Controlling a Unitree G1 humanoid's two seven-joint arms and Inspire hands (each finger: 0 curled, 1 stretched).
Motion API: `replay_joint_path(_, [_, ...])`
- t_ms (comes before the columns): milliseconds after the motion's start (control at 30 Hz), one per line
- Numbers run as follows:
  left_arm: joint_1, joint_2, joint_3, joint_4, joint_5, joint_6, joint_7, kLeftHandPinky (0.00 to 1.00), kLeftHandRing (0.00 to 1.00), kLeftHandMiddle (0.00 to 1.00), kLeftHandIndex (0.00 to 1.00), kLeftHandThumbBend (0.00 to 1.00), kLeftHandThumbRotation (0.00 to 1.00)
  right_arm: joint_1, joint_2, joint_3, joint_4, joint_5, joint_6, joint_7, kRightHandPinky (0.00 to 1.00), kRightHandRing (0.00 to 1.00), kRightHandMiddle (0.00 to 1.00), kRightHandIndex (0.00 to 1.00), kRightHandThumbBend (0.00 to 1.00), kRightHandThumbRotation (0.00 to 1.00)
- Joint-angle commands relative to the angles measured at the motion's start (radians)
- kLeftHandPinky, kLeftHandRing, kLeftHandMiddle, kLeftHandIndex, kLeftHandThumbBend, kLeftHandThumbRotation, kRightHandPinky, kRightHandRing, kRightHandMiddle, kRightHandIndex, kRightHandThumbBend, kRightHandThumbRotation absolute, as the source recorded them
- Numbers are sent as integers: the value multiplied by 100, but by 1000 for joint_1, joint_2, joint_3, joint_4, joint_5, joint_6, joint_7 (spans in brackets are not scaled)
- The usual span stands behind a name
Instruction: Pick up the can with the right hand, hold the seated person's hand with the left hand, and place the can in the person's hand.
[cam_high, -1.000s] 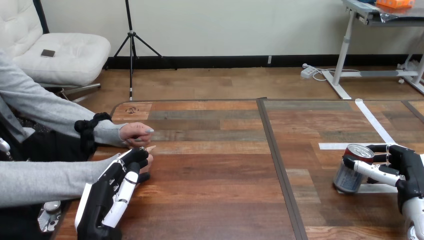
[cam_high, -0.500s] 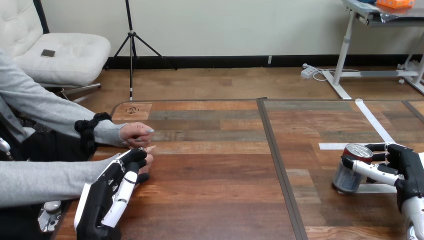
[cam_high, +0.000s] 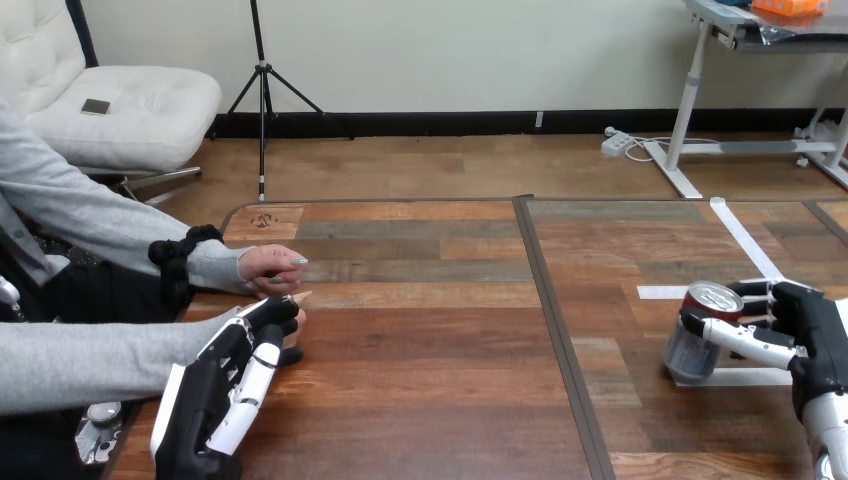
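A silver can (cam_high: 697, 336) with a red top stands at the table's right, tilted a little. My right hand (cam_high: 812, 325) is shut on it: the thumb (cam_high: 735, 337) crosses its near side and the fingers curl round its far side. At the left, my left hand (cam_high: 232, 378) lies over the person's nearer hand (cam_high: 297, 318), with its fingers curled over that hand and the thumb below it. The person's farther hand (cam_high: 270, 266) rests loosely closed on the table just beyond.
White tape lines (cam_high: 745, 245) mark the wooden table (cam_high: 430, 330) at the right, round the can. A dark seam (cam_high: 550, 300) runs down the table's middle. The person's grey sleeves (cam_high: 80, 360) come in from the left edge.
My right hand has drawn up a little with the can, which now leans and sits slightly left and higher. My left hand and the person's hands have stayed put.
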Motion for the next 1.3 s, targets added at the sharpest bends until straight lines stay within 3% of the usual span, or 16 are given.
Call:
replay_joint_path(0, [-65,47,-8,-9,57,-83,13,72,82,80,74,31,61,-49,-18,5,-87,10,-93,16,35,39,45,47,75,0])
replay_joint_path(233, [-73,53,-6,-16,61,-113,10,74,81,78,72,34,54,-44,-23,16,-117,-7,-123,8,34,37,44,46,75,0])
replay_joint_path(333, [-84,65,-7,0,83,-156,21,74,80,77,71,34,51,-43,-22,17,-137,-5,-121,15,34,38,44,46,75,0])
replay_joint_path(733, [-81,147,-15,-39,295,-191,148,68,74,73,71,32,31,-34,-19,22,-193,3,-166,51,35,37,43,45,73,0])
replay_joint_path(967, [-70,207,-10,-130,419,-139,213,63,71,73,71,39,22,-30,-21,34,-217,-12,-185,48,35,37,43,45,72,0])
replay_joint_path(1267, [-53,266,-1,-274,491,-22,228,63,72,74,73,54,17,-27,-14,30,-242,-2,-184,62,34,37,42,44,73,0])
